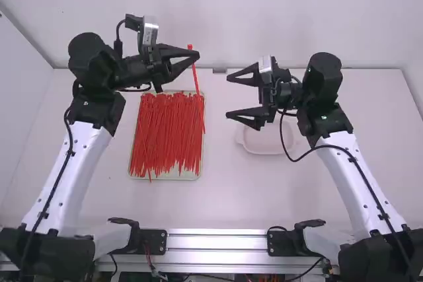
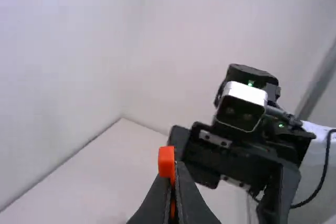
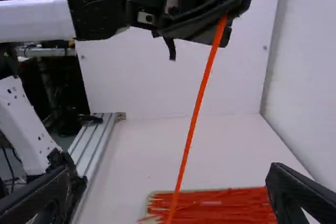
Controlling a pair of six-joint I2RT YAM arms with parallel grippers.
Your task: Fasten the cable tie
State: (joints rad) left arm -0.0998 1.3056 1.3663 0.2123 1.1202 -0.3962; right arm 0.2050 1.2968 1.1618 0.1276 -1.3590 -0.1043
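Observation:
My left gripper (image 1: pixel 192 58) is raised above the far end of the tray, shut on a single red cable tie (image 1: pixel 195 70) near its head. The tie hangs from the fingertips toward the pile; in the right wrist view the tie (image 3: pixel 197 114) runs as a long orange strip from the left gripper (image 3: pixel 223 17) to the heap. In the left wrist view its head (image 2: pixel 166 161) pokes out between my closed fingers. My right gripper (image 1: pixel 233 96) is held in the air to the right of the tie, open wide and facing it, nothing between its fingers. The right gripper (image 2: pixel 236 161) faces the left wrist camera.
A shallow tray (image 1: pixel 201 163) holds a heap of red cable ties (image 1: pixel 166 135) left of the table's middle. A white dish (image 1: pixel 264 143) sits under the right arm's wrist. White walls close the table at the back and left.

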